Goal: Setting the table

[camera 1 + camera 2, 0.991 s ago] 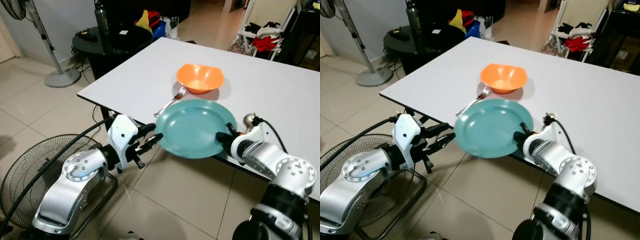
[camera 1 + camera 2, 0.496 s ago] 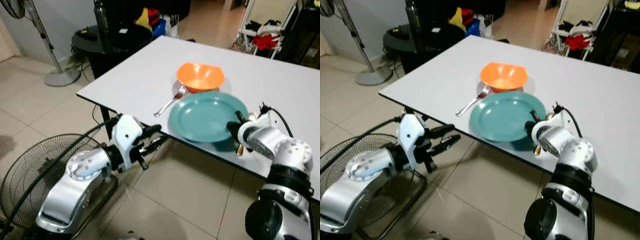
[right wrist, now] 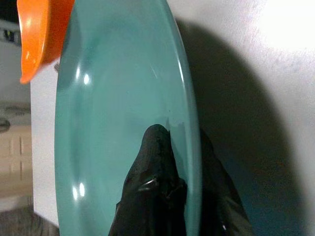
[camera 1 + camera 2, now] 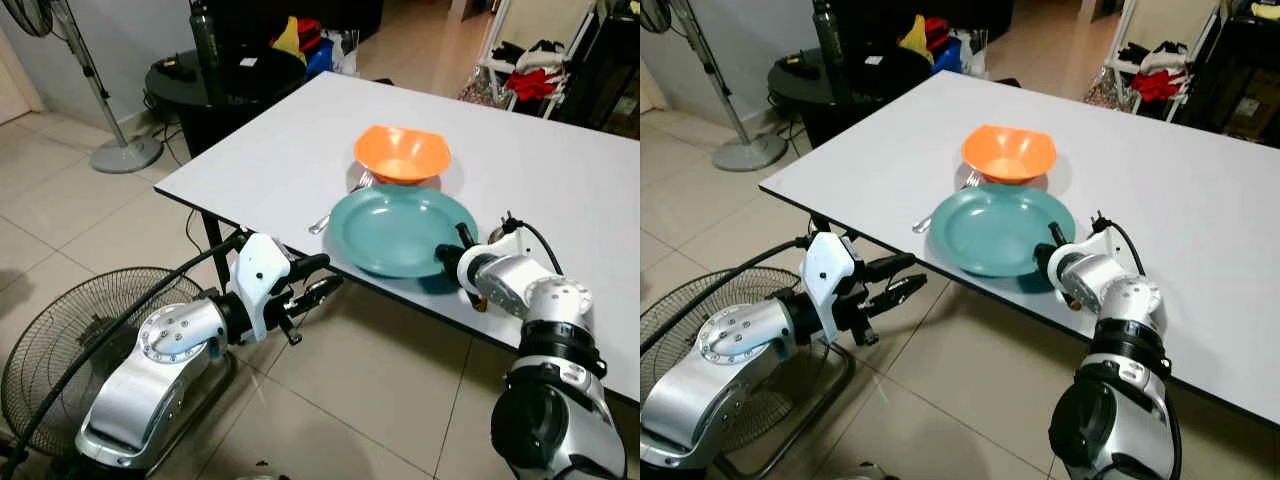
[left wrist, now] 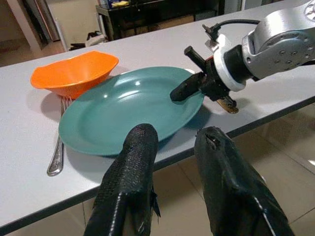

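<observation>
the plate [image 4: 400, 229] is gripped at its near rim by the right gripper [image 4: 449, 256], whose fingers [image 3: 156, 162] are closed on the rim, one above it and one below. the plate is on the white desk [image 4: 560, 180], close to the front edge, with the held side seen slightly raised and a shadow beneath it in the right wrist view, so it is judged not fully set down. the orange bowl [image 4: 401, 153] stands just behind the plate, the two rims very near or touching; which cannot be told. a fork [image 4: 940, 207] lies at the plate's left, its head tucked under or against the plate and bowl. the left gripper [image 4: 318, 283] is held above and in front of the desk edge, its fingers [image 5: 129, 174] parted and nothing held between them.

several things could go wrong from here. if the plate is released while still tilted, it may drop onto the desk and slide; with the edge so near, a slide toward the robot could carry it off to the tiled floor. if the plate is pushed further back, the bowl may be shoved or the fork trapped under the rim, leaving the plate rocking. the lower finger is wedged between rim and desk, so a careless withdrawal could drag the plate forward. the left gripper sits in front of the edge and could knock the desk if lowered and moved forward.
</observation>
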Tool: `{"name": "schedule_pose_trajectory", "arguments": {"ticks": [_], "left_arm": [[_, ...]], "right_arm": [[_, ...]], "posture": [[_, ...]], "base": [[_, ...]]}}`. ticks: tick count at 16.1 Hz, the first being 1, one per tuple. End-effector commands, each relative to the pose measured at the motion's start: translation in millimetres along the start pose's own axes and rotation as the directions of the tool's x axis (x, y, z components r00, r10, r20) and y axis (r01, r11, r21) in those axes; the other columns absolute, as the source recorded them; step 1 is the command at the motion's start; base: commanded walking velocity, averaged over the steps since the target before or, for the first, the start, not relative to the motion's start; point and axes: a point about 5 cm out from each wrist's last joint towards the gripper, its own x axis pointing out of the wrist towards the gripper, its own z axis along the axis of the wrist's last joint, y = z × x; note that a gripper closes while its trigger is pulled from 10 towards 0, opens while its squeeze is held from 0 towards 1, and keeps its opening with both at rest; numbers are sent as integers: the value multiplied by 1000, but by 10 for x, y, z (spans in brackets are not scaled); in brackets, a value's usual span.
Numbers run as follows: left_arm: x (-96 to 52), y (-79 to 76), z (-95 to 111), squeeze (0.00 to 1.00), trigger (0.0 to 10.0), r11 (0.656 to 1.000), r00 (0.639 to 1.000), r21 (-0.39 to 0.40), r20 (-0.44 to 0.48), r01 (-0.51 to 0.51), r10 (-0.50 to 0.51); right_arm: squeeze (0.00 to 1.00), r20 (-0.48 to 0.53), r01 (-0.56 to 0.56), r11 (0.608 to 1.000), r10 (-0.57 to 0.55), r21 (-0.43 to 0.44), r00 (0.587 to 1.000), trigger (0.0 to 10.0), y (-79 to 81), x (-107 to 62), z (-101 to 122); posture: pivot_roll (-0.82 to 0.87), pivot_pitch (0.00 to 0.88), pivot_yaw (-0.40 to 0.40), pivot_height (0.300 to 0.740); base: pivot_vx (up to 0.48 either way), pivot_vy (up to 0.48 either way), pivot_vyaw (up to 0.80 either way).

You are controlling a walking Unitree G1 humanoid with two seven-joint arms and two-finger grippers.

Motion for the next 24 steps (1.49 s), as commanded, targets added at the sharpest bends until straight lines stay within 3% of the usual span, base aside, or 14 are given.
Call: {"name": "schedule_pose_trajectory", "arguments": {"ticks": [1,3,4,5,6,10,12,16,20,22,23,24], "left_arm": [[9,-2,51,0,10000,1000,1000,7,14,5,-5],[19,0,55,0,10000,1000,1000,5,17,2,-2],[19,5,55,0,10000,1000,1000,4,18,2,-2],[21,9,56,0,10000,1000,1000,4,19,1,-1],[26,14,58,0,10000,1000,1000,4,19,1,-1],[20,16,62,0,10000,1000,1000,5,18,2,-2],[12,9,66,0,10000,1000,1000,7,22,-4,4],[-29,-10,41,0,10000,1000,999,-18,27,-20,20],[-54,-35,29,0,10000,999,999,-31,33,-30,31],[-79,-29,25,0,10000,998,998,-30,37,-51,52],[-84,-25,25,0,10000,998,997,-30,37,-60,61],[-119,21,39,0,10000,991,990,-34,47,-129,131]], "right_arm": [[20,27,31,999,-31,-6,999,10000,-17,23,29],[51,83,34,999,-36,24,996,10000,-57,45,75],[188,91,33,999,-35,28,995,10000,-68,55,82],[761,99,35,999,-37,29,994,10000,-79,64,87],[1000,104,32,999,-35,30,994,10000,-89,72,87],[1000,109,25,1000,-27,17,994,10000,-108,76,84],[1000,134,38,999,-35,-23,990,10000,-168,-13,130],[1000,169,27,997,-15,-69,986,10000,-242,-299,168],[1000,219,-7,992,35,-128,975,10000,-203,-707,179],[1000,253,2,971,61,-239,966,10000,-161,-1000,112],[1000,269,10,960,69,-281,961,10000,-138,-1050,105],[1000,376,66,868,144,-493,916,10000,-5,-1223,153]], "posture": [[98,0,40,740],[96,0,43,740],[95,0,46,740],[94,0,48,740],[95,0,49,740],[93,0,54,740],[101,0,45,740],[95,0,41,740],[96,0,31,740],[94,0,28,740],[94,0,28,740],[85,0,35,740]], "base": [[0,0,0],[0,0,0],[0,0,0],[0,0,0],[0,0,0],[0,0,0],[0,0,0],[0,0,0],[0,0,0],[0,0,0],[0,0,0],[0,0,0]]}}
